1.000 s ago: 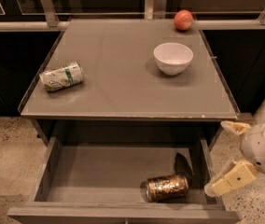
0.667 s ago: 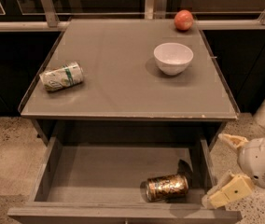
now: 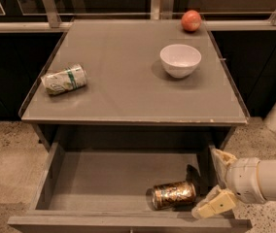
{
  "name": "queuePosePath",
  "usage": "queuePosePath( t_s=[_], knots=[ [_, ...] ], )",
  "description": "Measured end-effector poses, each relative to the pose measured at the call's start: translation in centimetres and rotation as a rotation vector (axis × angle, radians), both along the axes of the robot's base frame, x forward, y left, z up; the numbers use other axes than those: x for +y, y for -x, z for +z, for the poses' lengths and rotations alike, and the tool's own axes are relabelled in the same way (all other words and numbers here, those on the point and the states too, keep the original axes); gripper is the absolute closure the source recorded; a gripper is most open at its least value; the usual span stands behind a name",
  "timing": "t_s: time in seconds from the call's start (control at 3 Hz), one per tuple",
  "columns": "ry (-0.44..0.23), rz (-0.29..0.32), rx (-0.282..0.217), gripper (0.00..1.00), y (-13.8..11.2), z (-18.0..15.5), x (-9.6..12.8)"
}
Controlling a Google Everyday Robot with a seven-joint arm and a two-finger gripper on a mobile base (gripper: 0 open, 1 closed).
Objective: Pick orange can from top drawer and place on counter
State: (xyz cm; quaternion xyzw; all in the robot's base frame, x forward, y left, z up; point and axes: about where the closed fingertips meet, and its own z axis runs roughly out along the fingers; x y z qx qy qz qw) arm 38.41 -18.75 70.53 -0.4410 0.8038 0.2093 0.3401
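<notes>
The orange can (image 3: 174, 194) lies on its side on the grey bottom of the open top drawer (image 3: 104, 183), near the front right. My gripper (image 3: 217, 182) is at the drawer's right wall, just right of the can, with its two cream fingers spread apart and nothing between them. One finger (image 3: 221, 160) is by the drawer's right side, the other (image 3: 214, 205) is low near the front corner. The counter (image 3: 128, 81) is the grey tabletop above the drawer.
On the counter are a pale green-and-white can (image 3: 64, 80) lying at the left, a white bowl (image 3: 180, 59) at the right, and a red apple (image 3: 191, 20) at the back right. A rail runs behind the counter. Speckled floor lies on both sides.
My gripper has moved down and a little left, toward the drawer's front right corner beside the can. The can and the counter items have not moved.
</notes>
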Motion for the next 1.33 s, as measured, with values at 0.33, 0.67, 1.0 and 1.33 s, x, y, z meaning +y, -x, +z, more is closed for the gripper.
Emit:
queuePosePath(
  t_s=[0.33, 0.67, 1.0, 1.33],
  knots=[
    [-0.007, 0.034, -0.042, 0.0, -3.2, -2.9, 1.3],
    [-0.03, 0.057, -0.067, 0.0, -5.7, -4.7, 2.7],
    [-0.038, 0.071, -0.091, 0.0, -7.3, -5.8, 3.7],
    [-0.038, 0.048, -0.103, 0.0, -7.4, -7.1, 3.6]
  ],
)
